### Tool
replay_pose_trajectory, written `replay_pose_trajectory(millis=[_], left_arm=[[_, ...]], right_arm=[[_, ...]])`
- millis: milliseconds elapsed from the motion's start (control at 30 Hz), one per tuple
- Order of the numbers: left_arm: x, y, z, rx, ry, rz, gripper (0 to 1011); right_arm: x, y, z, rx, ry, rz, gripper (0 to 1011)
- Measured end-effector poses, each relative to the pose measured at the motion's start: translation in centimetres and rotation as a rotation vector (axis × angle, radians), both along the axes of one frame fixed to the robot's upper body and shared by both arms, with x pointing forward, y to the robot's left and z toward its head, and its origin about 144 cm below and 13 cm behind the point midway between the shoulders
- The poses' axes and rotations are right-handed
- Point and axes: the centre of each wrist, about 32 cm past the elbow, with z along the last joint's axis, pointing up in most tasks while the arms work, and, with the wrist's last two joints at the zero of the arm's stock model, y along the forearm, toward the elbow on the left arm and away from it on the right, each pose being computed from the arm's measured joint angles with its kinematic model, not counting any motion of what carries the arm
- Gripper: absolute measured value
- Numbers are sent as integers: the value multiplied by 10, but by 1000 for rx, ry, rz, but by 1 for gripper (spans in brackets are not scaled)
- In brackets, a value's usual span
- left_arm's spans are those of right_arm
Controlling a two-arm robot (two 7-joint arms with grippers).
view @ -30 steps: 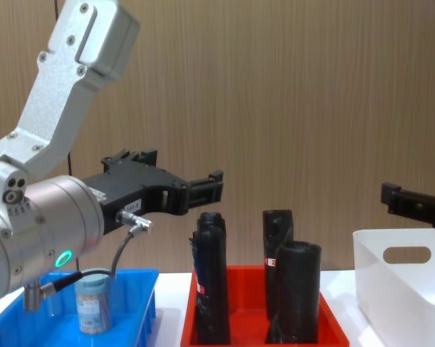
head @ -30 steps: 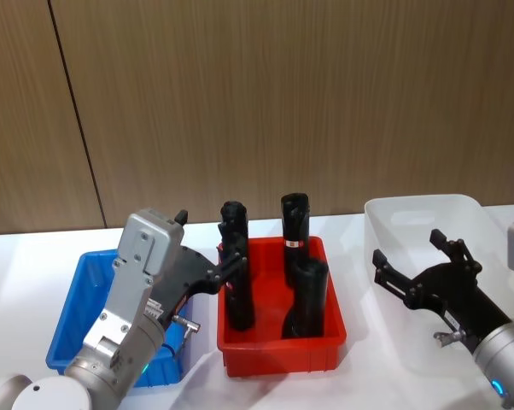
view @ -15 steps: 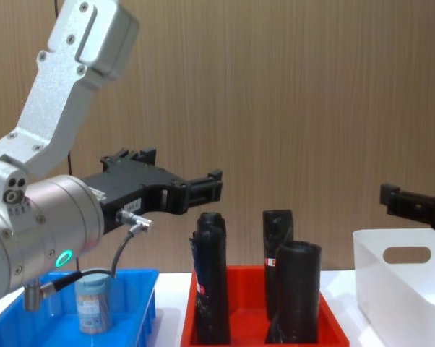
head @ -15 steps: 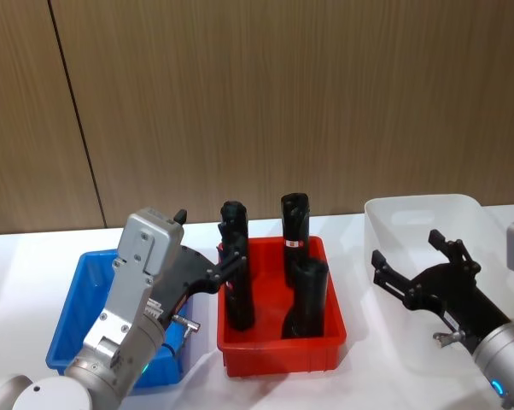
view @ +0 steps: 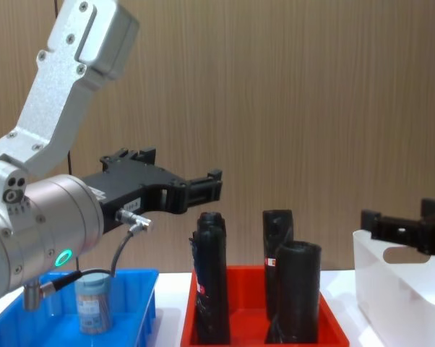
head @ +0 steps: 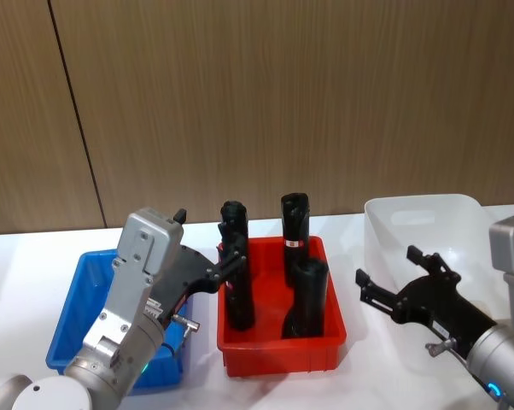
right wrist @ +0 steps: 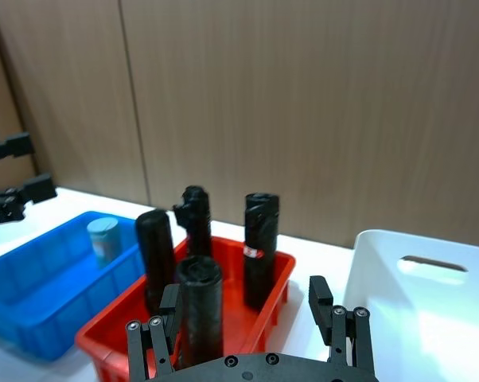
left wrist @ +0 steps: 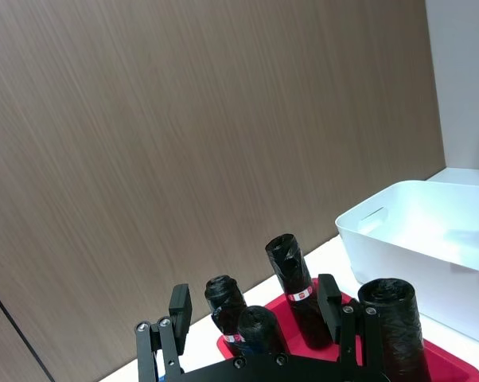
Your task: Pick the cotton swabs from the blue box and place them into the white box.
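Note:
One jar of cotton swabs (view: pixel 93 302) with a grey-blue lid stands in the blue box (view: pixel 144 290), also seen as the jar (right wrist: pixel 104 238) in the right wrist view. My left gripper (head: pixel 230 266) is open and empty. It hovers above the blue box's (head: pixel 79 289) right side, fingertips by the black rolls, higher than the jar. My right gripper (head: pixel 388 272) is open and empty at the left wall of the white box (head: pixel 428 213), pointing toward the red bin. In the chest view the right gripper (view: pixel 392 228) sits just above the white box's (view: pixel 391 296) rim.
A red bin (head: pixel 283 352) stands between the blue and white boxes and holds several upright black rolls (head: pixel 308 295). The rolls (view: pixel 212 285) reach up near the left gripper's height. A wooden wall closes the back of the white table.
My right gripper has moved left and lower, from over the white box toward the red bin. The left arm and the jar have not moved.

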Motion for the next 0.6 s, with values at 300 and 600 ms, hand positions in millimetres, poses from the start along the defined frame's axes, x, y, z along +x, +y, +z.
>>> replay_pose_trajectory(millis=[300, 600], left_arm=[[0, 0, 0, 0, 1, 0, 1004], [0, 0, 0, 0, 1, 0, 1004]], right_arm=[[14, -5, -2, -9, 59, 87, 1002], [34, -5, -5, -15, 103, 154, 1002]])
